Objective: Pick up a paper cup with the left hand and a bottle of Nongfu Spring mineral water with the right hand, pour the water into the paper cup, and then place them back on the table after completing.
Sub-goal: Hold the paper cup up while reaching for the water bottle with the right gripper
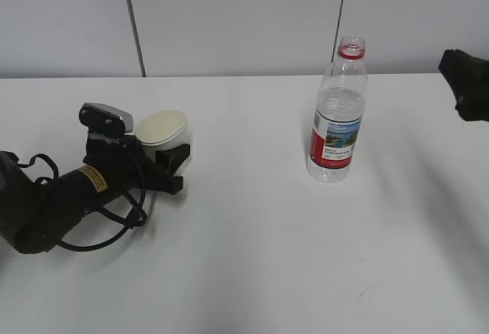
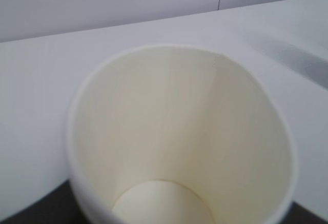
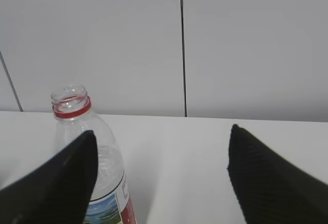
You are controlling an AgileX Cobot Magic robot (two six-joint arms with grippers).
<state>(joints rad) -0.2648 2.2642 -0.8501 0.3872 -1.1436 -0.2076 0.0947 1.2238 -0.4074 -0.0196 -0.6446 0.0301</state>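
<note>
Most of right hand (image 1: 467, 83) cropped, cup (image 2: 179, 142) base cut off

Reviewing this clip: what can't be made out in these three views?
- Left gripper: its tips cover part of the paper cup in the exterior view; the left wrist view shows only the cup and parts of the fingers, so contact is unclear.
- Right gripper: cut off at the exterior view's right edge.
- Bottle: lower part hidden by the frame edge and a finger in the right wrist view.
</note>
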